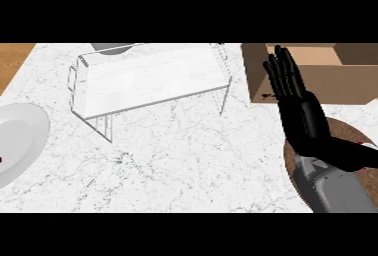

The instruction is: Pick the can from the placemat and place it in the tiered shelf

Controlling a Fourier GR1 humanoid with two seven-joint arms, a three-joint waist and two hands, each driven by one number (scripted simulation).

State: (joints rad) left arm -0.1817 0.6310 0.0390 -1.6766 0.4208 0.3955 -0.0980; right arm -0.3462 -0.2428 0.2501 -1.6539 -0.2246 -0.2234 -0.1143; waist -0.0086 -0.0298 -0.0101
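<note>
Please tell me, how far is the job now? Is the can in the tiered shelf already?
Done: nothing yet; no can shows in the tiered shelf. In hand: the right hand is open, fingers straight, over the round placemat; red specks beside the hand may be the can, mostly hidden. Left: grasp the can, carry it to the shelf, set it in.

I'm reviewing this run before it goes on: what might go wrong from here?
1. The open right hand covers much of the placemat and the can is hidden, so a grasp may miss or tip it.
2. Its fingers lie by the cardboard box and may clip it in lifting.
3. The tiered shelf stands on thin legs; a bump in placing may shift it.
</note>
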